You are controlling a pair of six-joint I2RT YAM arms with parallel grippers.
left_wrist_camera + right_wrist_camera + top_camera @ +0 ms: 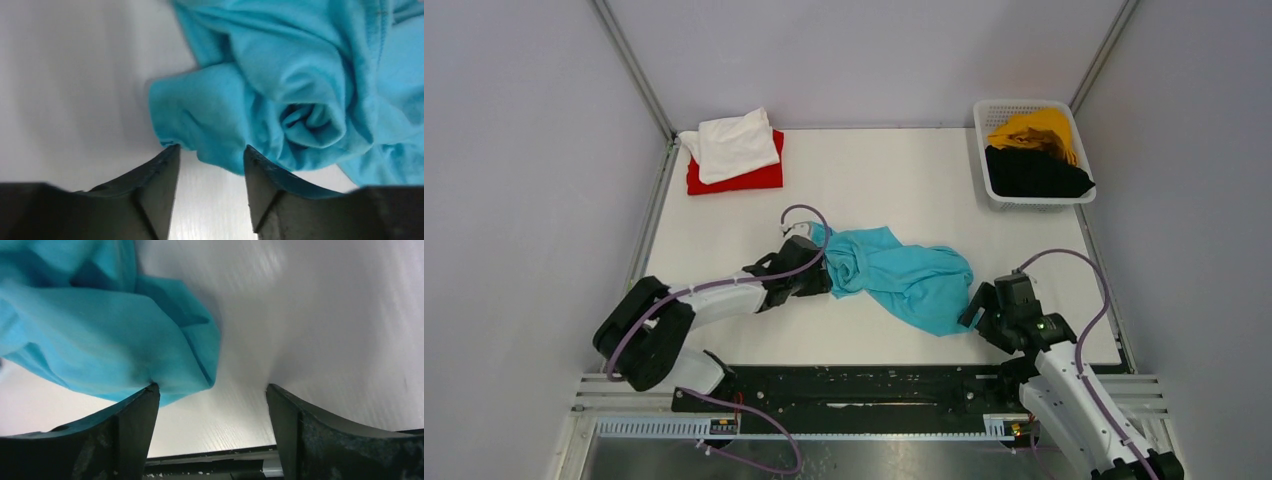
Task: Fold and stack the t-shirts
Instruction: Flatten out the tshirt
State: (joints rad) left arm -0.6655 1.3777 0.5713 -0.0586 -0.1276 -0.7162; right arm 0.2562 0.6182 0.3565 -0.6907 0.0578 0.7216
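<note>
A crumpled turquoise t-shirt (904, 275) lies in the middle of the table (884, 180). My left gripper (817, 264) sits low at its left end. In the left wrist view the left gripper (210, 148) is open, and a rolled edge of the turquoise cloth (280, 90) lies between its fingertips. My right gripper (977, 306) is at the shirt's right corner. The right wrist view shows the right gripper (212, 386) open wide, with the cloth (100, 325) touching only its left fingertip (150, 392). A folded white t-shirt (734, 143) rests on a folded red one (749, 180) at the back left.
A white mesh basket (1024, 104) at the back right holds a mustard yellow t-shirt (1036, 128) and a black one (1034, 172). Grey walls close in the table on three sides. The black rail of the arm bases (874, 385) runs along the near edge.
</note>
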